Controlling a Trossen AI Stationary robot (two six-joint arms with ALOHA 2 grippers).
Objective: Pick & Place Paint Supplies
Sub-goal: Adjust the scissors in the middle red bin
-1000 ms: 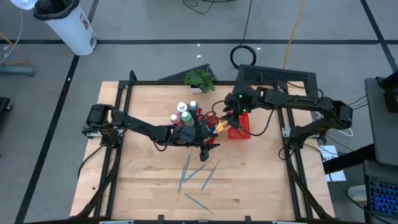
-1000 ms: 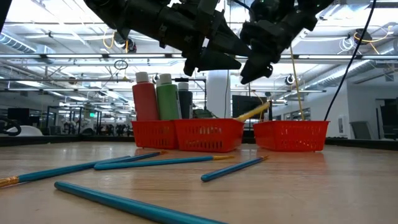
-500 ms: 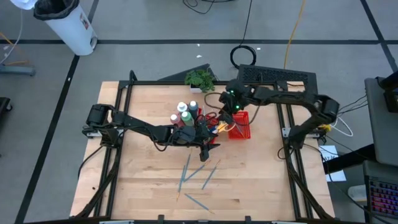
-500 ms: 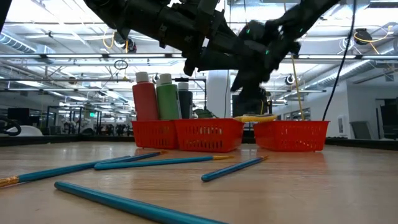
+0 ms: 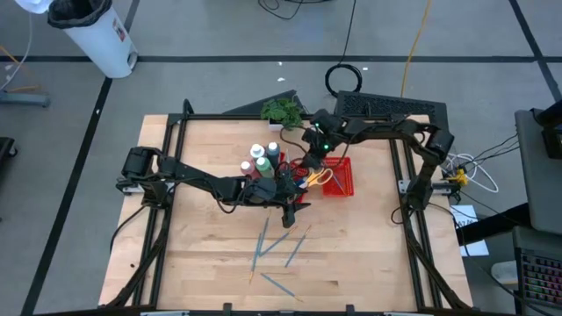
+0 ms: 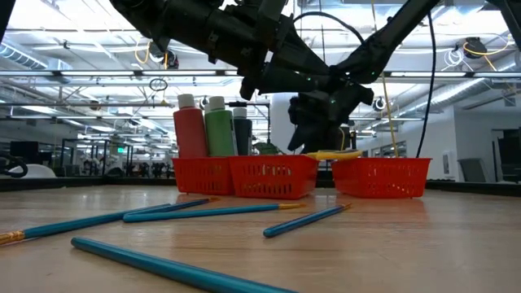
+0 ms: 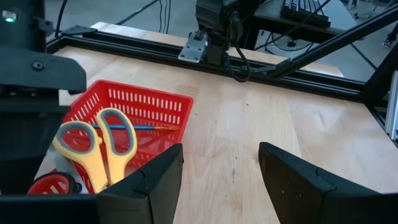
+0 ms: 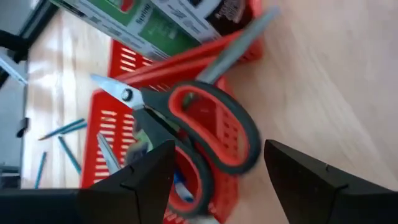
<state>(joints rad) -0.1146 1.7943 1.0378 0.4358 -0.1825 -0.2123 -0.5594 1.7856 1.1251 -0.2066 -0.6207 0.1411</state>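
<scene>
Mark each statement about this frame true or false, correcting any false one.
1. The yellow-handled scissors lie in a red mesh tray. True.
2. The left gripper is shut on a brush. False: its fingers are apart with nothing between them.
3. Several teal brushes lie on the wooden table. True.
4. The right gripper holds the red-handled scissors. False: its fingers are open, and the scissors lie across the tray.

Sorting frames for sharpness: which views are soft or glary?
Right wrist view: red-handled scissors and red tray smeared by blur, glare on the wood. Low view: nearest brush out of focus, right arm dark against bright ceiling lights. Left wrist view: yellow scissors crisp. High view: evenly lit.
</scene>
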